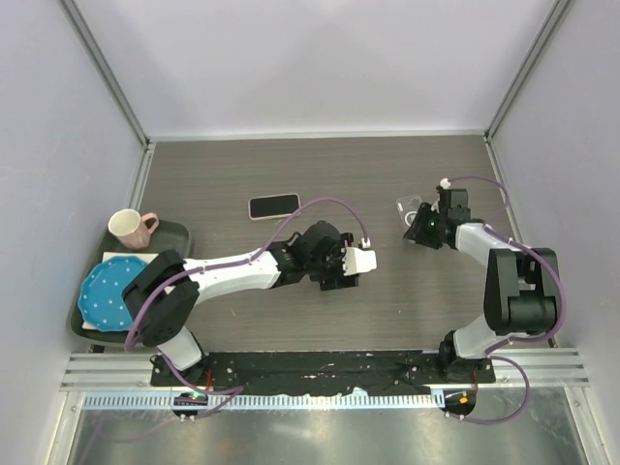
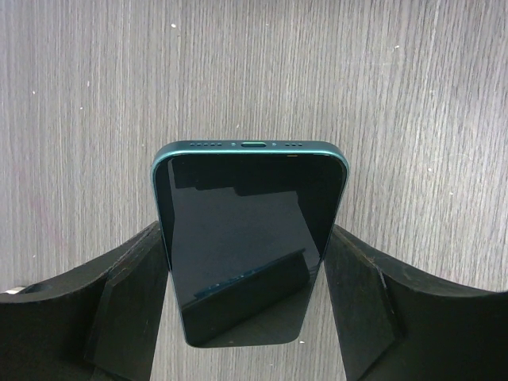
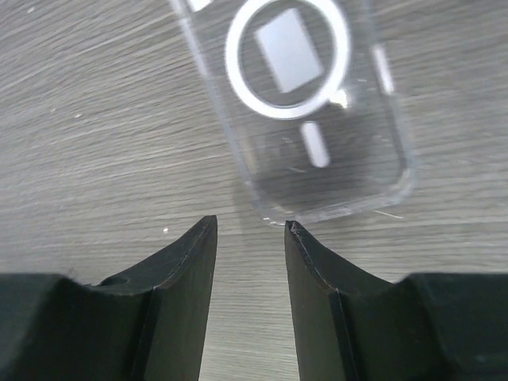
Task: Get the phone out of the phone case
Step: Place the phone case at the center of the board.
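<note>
Two risks we saw: the left gripper [image 2: 250, 238], clamped on the bare phone [image 2: 250, 198] seemingly above the table [image 2: 79, 79], might let its slick edges slip, while the right gripper [image 3: 250, 226], fingers [image 3: 186, 270] apart and empty, could nudge the case [image 3: 317, 119] lying just beyond.
</note>
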Robot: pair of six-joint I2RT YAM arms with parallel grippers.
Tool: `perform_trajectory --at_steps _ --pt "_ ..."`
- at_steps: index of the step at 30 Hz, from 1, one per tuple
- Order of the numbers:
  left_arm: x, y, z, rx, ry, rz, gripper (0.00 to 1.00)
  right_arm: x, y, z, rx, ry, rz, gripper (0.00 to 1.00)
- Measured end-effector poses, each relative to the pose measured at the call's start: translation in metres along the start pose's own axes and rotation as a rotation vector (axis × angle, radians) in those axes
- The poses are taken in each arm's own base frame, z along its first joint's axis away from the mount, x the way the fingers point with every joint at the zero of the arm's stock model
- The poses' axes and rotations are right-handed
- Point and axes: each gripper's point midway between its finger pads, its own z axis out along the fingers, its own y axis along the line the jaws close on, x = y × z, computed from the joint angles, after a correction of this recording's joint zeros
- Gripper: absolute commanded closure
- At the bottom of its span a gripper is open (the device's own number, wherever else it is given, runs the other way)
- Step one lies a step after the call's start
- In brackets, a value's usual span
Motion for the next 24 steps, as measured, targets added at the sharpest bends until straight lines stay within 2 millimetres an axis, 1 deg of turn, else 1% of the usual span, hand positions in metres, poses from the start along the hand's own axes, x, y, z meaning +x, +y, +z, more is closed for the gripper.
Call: perform_trajectory --at_steps 5,7,9,14,19,24 --pt "0.0 0.0 0.0 -0.001 0.0 -0.001 1.0 0.001 0.027 0.0 -0.048 0.0 -0.097 0.55" --pt "0.0 0.0 0.0 0.0 0.0 -0.001 1.0 -0.003 0.036 0.001 -0.065 -0.001 -0.127 0.55" --pt "0.0 0.0 0.0 -0.001 0.001 -0.001 1.0 -0.009 0.04 0.005 -0.071 -0.002 -0.14 0.55" --pt "0.001 0.0 0.0 -0.001 0.001 -0.001 1.0 -0.014 0.039 0.006 -0.059 -0.013 -0.164 0.55" --pt "0.001 0.001 0.0 -0.002 0.002 -0.003 1.0 -0.018 0.031 0.006 -0.02 -0.031 -0.196 0.55" --pt "0.001 0.001 0.0 -0.002 0.002 -0.003 1.0 -0.014 0.026 0.006 0.0 -0.015 -0.204 0.55"
